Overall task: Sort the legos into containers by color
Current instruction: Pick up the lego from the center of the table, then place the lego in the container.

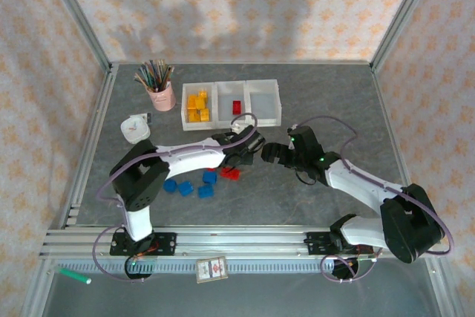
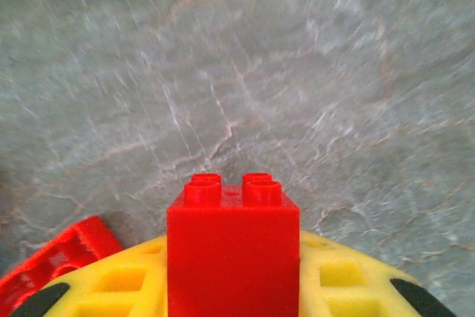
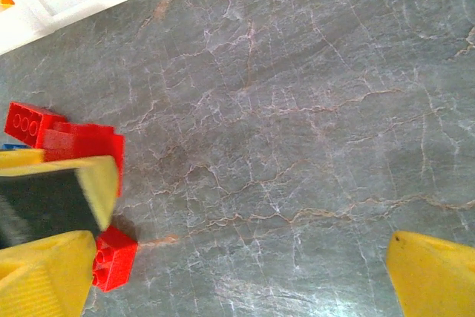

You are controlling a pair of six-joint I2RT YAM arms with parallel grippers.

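Three joined white containers (image 1: 270, 120) stand at the back: the left bin holds several yellow legos (image 1: 197, 106), the middle one a red lego (image 1: 237, 107). My left gripper (image 1: 249, 146) is shut on a red lego (image 2: 232, 250), held upright, studs forward, between its yellow fingers (image 2: 338, 276) just above the table. A second red lego (image 2: 56, 257) lies beside it. My right gripper (image 1: 273, 152) faces it, open, with bare table between its fingers (image 3: 434, 269). Red legos (image 3: 115, 257) lie by its left finger. Several blue legos (image 1: 194, 185) sit on the table to the left.
A pink cup of pencils (image 1: 159, 94) stands left of the bins, with a white round object (image 1: 136, 128) in front of it. A green marker (image 1: 74, 275) and a card (image 1: 211, 269) lie below the front rail. Metal frame posts border the table.
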